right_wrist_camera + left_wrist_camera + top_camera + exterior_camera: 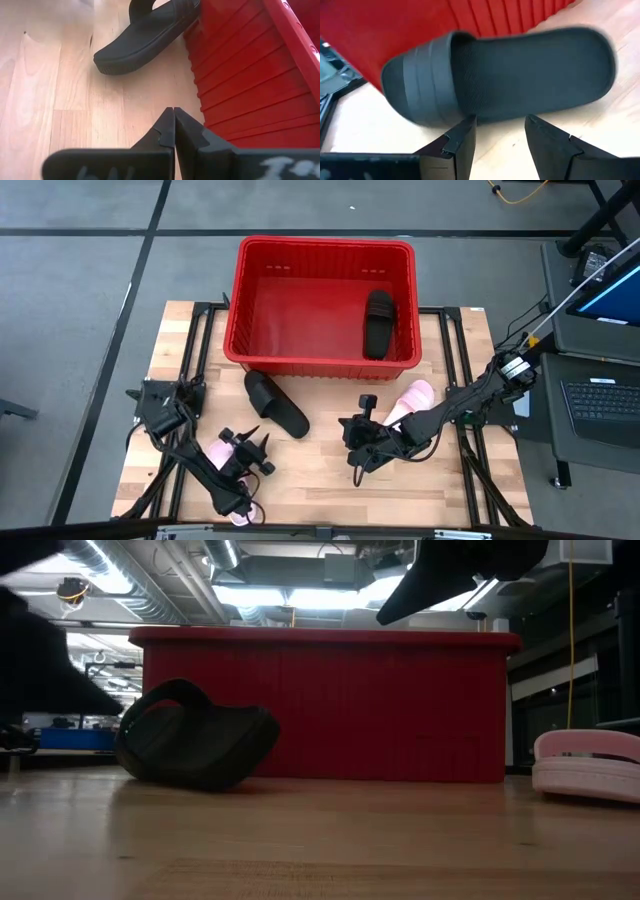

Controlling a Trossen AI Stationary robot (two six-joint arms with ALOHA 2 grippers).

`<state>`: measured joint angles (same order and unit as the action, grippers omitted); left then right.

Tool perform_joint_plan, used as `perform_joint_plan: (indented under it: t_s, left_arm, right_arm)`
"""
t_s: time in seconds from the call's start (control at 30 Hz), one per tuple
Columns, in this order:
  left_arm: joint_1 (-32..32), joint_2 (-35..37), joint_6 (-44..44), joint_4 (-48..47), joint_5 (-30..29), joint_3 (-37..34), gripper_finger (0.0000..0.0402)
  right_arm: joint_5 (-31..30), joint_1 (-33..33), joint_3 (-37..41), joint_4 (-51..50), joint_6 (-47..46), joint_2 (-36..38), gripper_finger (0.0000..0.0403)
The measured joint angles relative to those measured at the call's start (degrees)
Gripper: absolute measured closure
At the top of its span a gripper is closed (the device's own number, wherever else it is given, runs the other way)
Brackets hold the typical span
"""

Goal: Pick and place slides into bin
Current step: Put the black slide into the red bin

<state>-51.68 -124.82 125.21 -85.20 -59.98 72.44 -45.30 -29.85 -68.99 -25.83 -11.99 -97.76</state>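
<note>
The red bin (318,300) holds one black sandal (379,323). Three remain on the table: a second black sandal (276,403) beside the bin wall and two pink ones (412,398) (222,451). Left gripper (500,132) is spread, empty, facing the black sandal; right gripper (174,131) is clenched, empty.

Grey floor (80,270) with dark seam lines; laptop (600,402) on side desk; ceiling ducts (150,590), bright overhead lighting.

One black slide (378,324) lies flat inside the red slotted bin (256,260). Another black slide (275,402) rests just beside its front wall. Two pale pink slides, one (411,399) right, one (224,450) left, sit nearer.
</note>
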Motion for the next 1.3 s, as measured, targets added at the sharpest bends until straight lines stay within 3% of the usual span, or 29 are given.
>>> perform_joint_plan:
  t_s: [0.43,0.9,1.3]
  left_arm:
    - [2.2,-2.6,0.2,-0.3,0.1,0.2,0.0239]
    - [3.0,-2.9,4.1,-2.9,1.4,2.3,0.0273]
    - [3.4,2.9,2.8,-2.5,2.1,2.8,0.0268]
  right_arm:
    - [0.0,0.0,0.0,0.0,-0.4,0.0,0.0398]
    - [0.0,0.0,0.0,0.1,-0.4,0.0,0.0398]
    - [0.0,0.0,0.0,0.1,-0.1,0.0,0.0398]
